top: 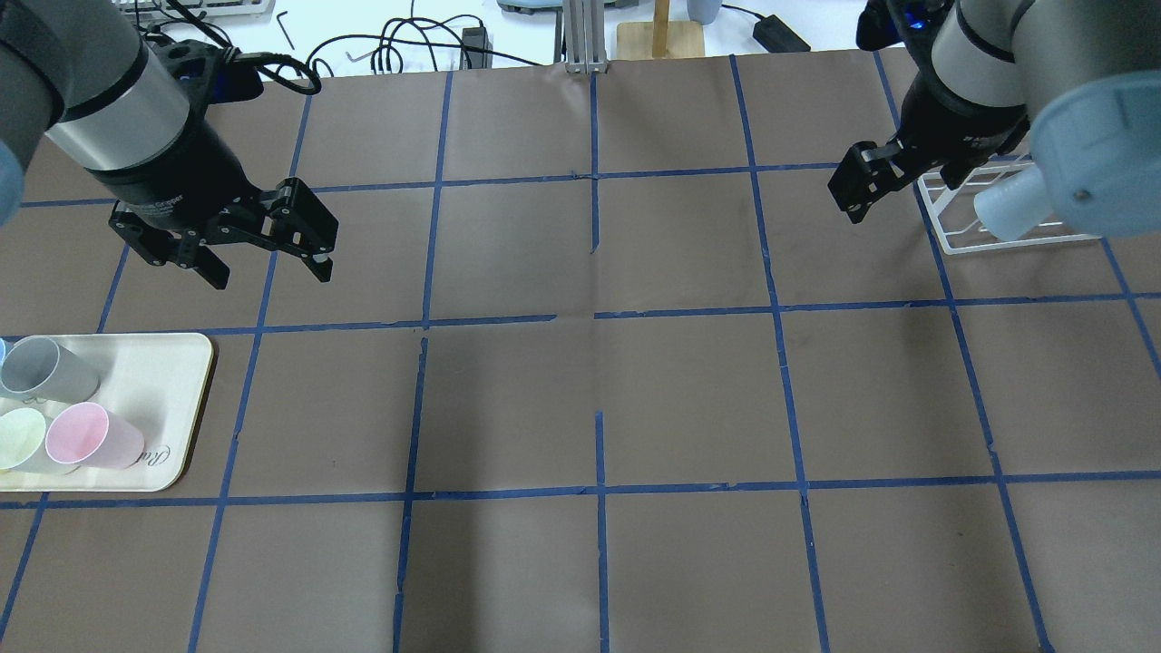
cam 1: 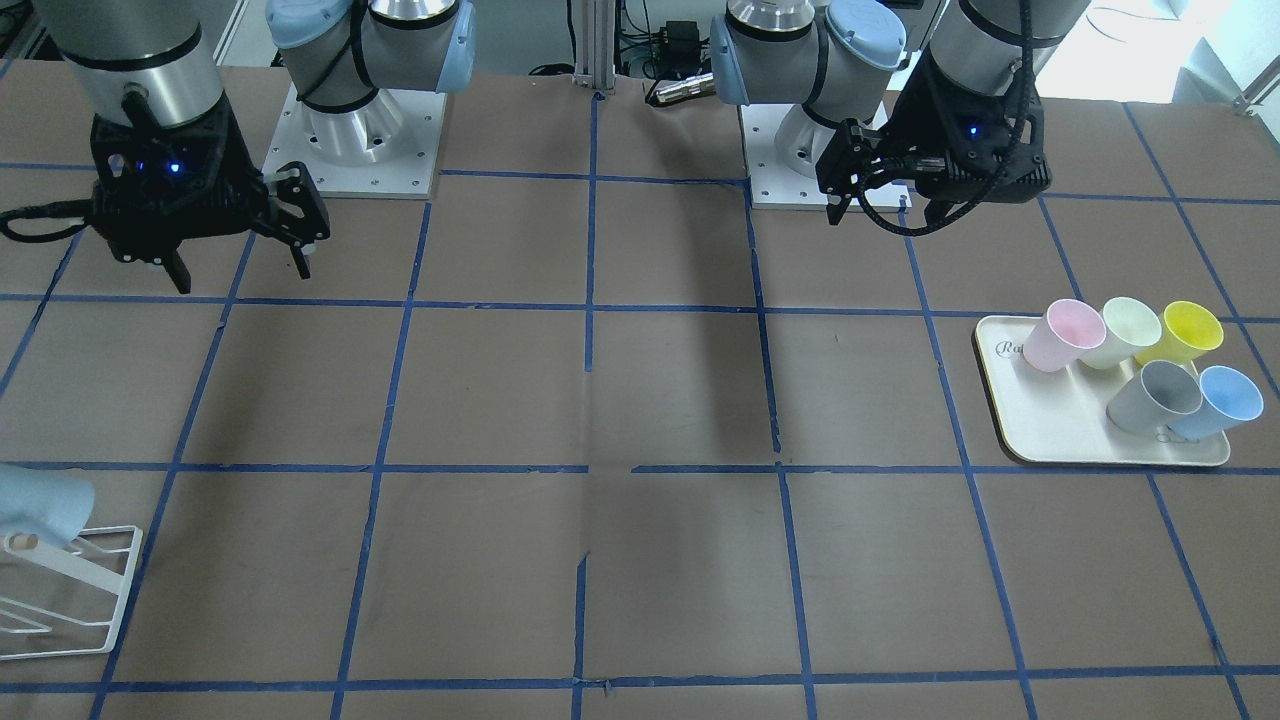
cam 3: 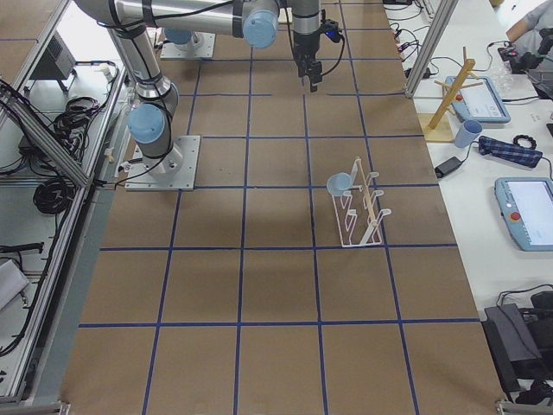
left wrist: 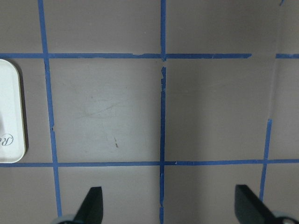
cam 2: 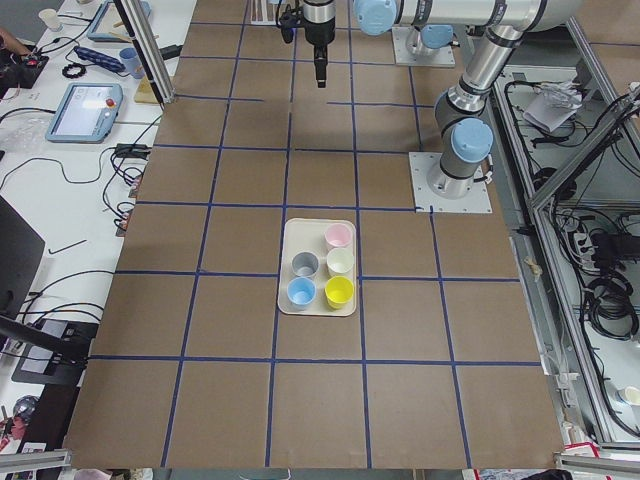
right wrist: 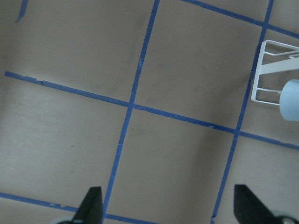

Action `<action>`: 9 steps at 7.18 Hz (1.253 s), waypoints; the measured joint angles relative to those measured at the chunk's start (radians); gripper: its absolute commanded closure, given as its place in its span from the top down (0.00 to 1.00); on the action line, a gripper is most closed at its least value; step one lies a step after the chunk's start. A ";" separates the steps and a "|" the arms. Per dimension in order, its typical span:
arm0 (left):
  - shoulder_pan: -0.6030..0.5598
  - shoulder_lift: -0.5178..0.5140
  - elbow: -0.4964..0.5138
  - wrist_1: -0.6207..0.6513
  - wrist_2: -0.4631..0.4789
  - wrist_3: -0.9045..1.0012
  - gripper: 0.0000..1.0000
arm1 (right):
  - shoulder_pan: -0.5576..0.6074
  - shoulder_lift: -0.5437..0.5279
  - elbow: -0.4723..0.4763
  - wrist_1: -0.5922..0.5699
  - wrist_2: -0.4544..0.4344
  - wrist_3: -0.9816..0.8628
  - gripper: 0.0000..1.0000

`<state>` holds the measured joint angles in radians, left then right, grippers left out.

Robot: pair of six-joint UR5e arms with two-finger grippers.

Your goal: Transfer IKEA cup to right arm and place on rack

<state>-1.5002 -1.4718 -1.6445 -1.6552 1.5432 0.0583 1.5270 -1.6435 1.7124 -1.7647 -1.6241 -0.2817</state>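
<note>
One pale-blue IKEA cup (cam 1: 38,505) hangs tilted on a prong of the white wire rack (cam 1: 95,600); it also shows in the overhead view (top: 1009,211) and the exterior right view (cam 3: 339,182). A second, alike blue cup (cam 1: 1222,400) stands on the cream tray (cam 1: 1050,430). My right gripper (top: 860,195) is open and empty, hovering high above the table, away from the rack (top: 961,238). Its wrist view shows spread fingertips (right wrist: 91,203), the rack (right wrist: 268,70) and the cup (right wrist: 290,100). My left gripper (top: 270,270) is open and empty, above the table beyond the tray (top: 172,399).
The tray also holds a grey cup (cam 1: 1155,395), a pink one (cam 1: 1062,335), a pale green one (cam 1: 1122,332) and a yellow one (cam 1: 1185,332). The tray's edge shows in the left wrist view (left wrist: 9,112). Blue tape lines grid the brown table.
</note>
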 measured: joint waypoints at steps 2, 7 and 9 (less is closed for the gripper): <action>0.000 0.002 0.001 0.000 0.001 0.000 1.00 | 0.009 -0.025 0.002 -0.004 0.037 0.086 1.00; 0.000 0.003 0.001 0.000 -0.001 0.000 1.00 | 0.058 0.020 -0.066 0.036 0.035 0.184 1.00; 0.000 0.002 0.001 0.000 -0.002 0.000 1.00 | 0.059 0.021 -0.064 0.036 0.044 0.199 1.00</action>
<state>-1.5002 -1.4694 -1.6437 -1.6552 1.5411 0.0583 1.5860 -1.6222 1.6488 -1.7288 -1.5804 -0.0822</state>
